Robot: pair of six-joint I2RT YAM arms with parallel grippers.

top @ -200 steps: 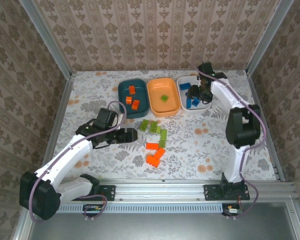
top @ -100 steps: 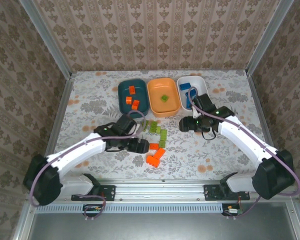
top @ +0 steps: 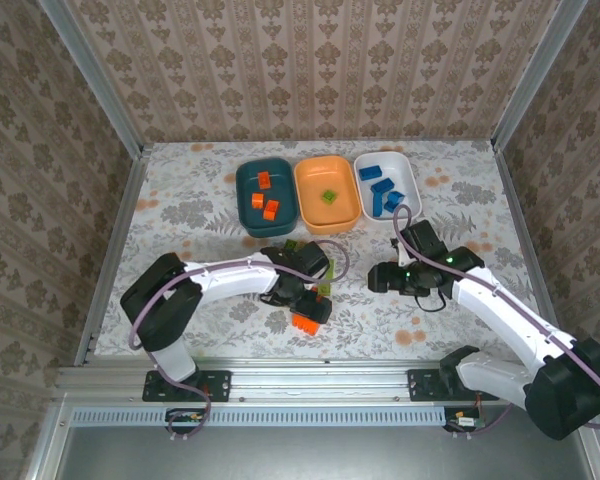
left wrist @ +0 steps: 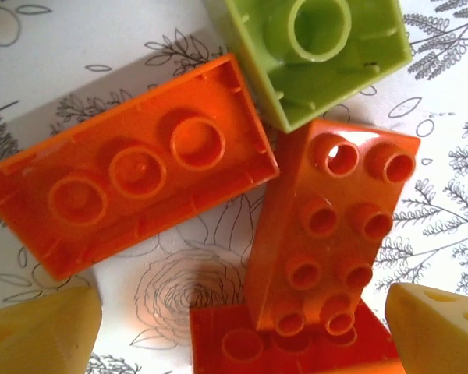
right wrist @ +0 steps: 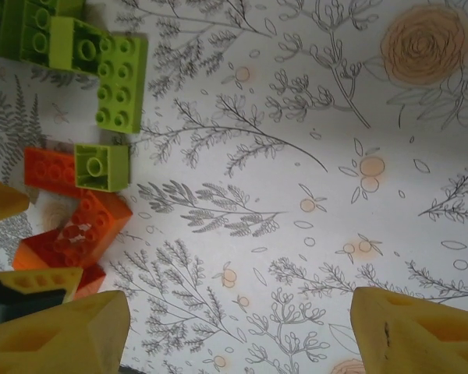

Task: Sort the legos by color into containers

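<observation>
- Three bins stand close together in a row at the far side of the flowered worktop.
- The teal bin is the leftmost. It holds three orange bricks, which lie apart from one another on its floor.
- The orange bin is in the middle and holds a single green brick near its centre.
- The white bin is the rightmost and holds blue bricks. Four can be counted, gathered toward its left half.
- The loose pile lies on the worktop in front of the teal and orange bins, nearer the arm bases. Its green pieces are on the bin side and its orange pieces on the near side.
- The left pincer hangs low over the orange end of that pile with its fingers spread apart and nothing clamped. A yellow fingertip shows at each lower corner of the left wrist view.
- Between those tips, a long orange brick lies studs up, its near end overlapping a third orange brick.
- Beside it lies a flipped orange brick, hollow side up. A flipped green brick lies just beside both.
- The right pincer is over bare worktop to the right of the pile, with its fingers apart and nothing between them.
</observation>
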